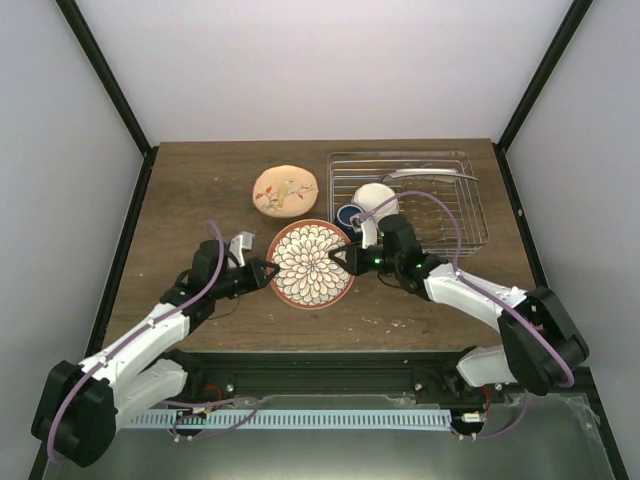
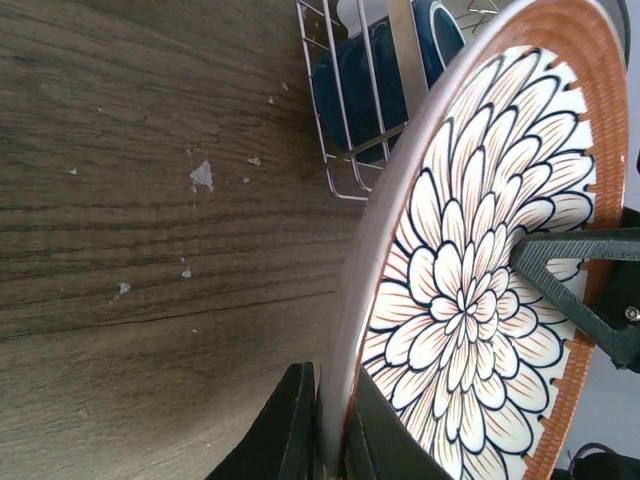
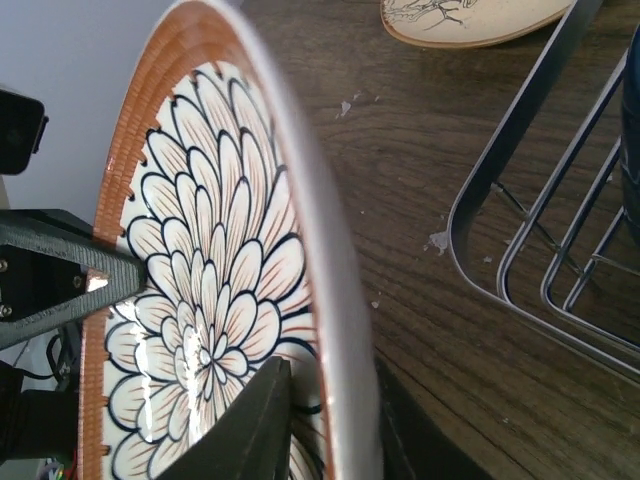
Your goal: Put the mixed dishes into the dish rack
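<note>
Dark wooden tabletop inside white walls: my left gripper and right gripper each pinch an opposite rim of the orange-rimmed plate, just beside the dish rack, where I judge the 2 arms must travel in step to avoid twisting it.

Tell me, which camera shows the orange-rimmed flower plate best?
The top external view. It shows the whole orange-rimmed flower plate, round, with its full petal pattern facing the camera. Both wrist views are very close and nearly edge-on, so each shows only a cropped, foreshortened slice of rim and petals.
</note>
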